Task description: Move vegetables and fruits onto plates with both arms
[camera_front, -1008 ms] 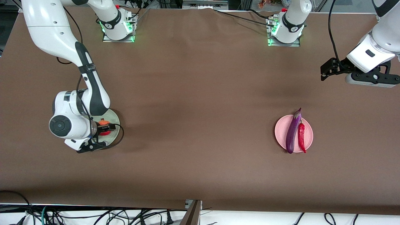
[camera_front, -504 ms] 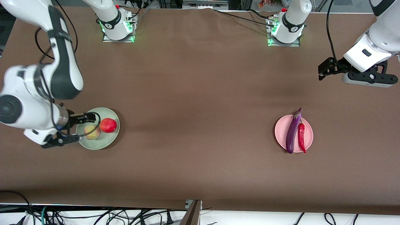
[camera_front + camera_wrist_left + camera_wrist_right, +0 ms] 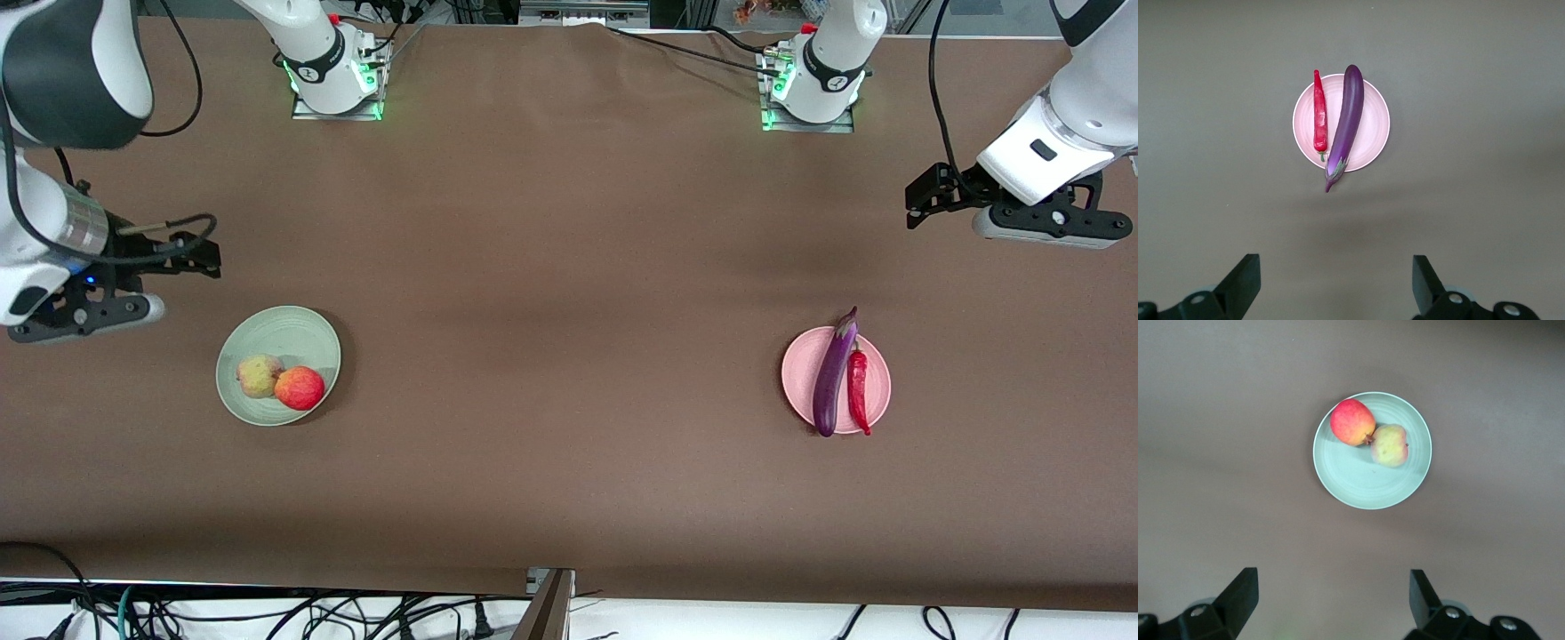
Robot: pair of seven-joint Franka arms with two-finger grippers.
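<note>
The pale green plate (image 3: 289,333) holds the yellowish-green fruit (image 3: 259,375) and the red fruit (image 3: 300,388), touching each other. The pink plate (image 3: 800,373) holds the purple eggplant (image 3: 834,373) and the red chili (image 3: 858,391) side by side. My right gripper (image 3: 209,258) is open and empty, up in the air over bare cloth beside the green plate. My left gripper (image 3: 920,200) is open and empty, high over bare cloth. The right wrist view shows the green plate (image 3: 1365,480) and both fruits; the left wrist view shows the pink plate (image 3: 1371,127), the eggplant (image 3: 1346,123) and the chili (image 3: 1319,113).
A brown cloth (image 3: 569,356) covers the whole table. The two arm bases (image 3: 336,71) stand along the edge farthest from the front camera. Cables hang below the table's near edge.
My right gripper has let go of the red fruit on the green plate and has risen away toward the right arm's end. The red fruit rolled against the yellowish-green fruit. The left arm barely moved.
</note>
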